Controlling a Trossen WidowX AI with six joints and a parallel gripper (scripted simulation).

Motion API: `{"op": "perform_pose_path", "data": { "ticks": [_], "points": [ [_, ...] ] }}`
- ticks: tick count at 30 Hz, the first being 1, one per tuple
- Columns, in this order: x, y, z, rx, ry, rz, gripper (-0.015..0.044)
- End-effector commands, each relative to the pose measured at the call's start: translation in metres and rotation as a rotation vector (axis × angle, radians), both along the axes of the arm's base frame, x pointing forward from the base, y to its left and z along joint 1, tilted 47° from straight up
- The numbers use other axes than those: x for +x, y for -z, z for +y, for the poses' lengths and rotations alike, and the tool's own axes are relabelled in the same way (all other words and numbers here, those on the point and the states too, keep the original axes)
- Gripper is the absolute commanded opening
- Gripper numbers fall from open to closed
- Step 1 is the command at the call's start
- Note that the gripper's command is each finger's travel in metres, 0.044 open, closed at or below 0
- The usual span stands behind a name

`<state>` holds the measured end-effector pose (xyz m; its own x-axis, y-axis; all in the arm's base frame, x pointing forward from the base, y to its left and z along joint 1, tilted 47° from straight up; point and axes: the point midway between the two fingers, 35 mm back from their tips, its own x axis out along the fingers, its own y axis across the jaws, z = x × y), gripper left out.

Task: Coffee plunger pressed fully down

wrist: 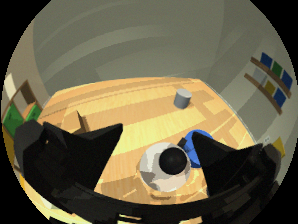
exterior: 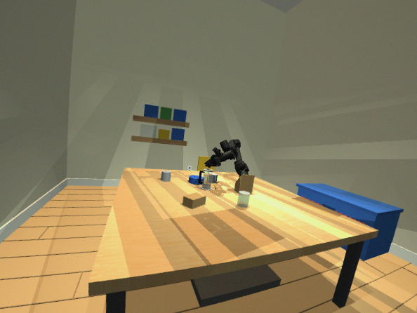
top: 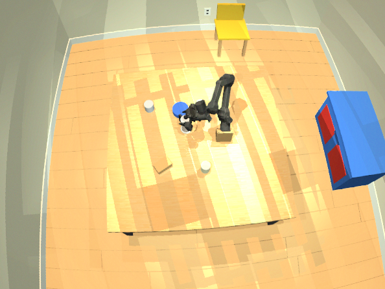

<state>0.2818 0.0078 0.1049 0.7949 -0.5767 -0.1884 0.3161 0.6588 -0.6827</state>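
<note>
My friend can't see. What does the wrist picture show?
Two dark fingers stand wide apart, holding nothing, above a glass coffee press with a black round knob. Behind sit a blue dish and a grey cup on a wooden table.

The wooden table (exterior: 147, 224) has a few bits spread out on it: a glass coffee press (exterior: 208, 180) standing upright, a blue disc (exterior: 194, 180) right beside it, a grey cup (exterior: 166, 175), a clear cup (exterior: 243, 198), a small wooden block (exterior: 194, 201), plus the arm's base block (exterior: 244, 183).
</note>
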Motion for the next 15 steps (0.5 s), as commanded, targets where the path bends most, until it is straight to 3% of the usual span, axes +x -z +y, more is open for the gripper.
{"op": "perform_pose_path", "data": {
  "ticks": [1,15],
  "points": [
    [0.007,-0.01,0.012,0.033,-0.034,-0.036,0.044],
    [-0.018,-0.05,0.049,0.007,0.01,0.025,0.044]
  ]
}}
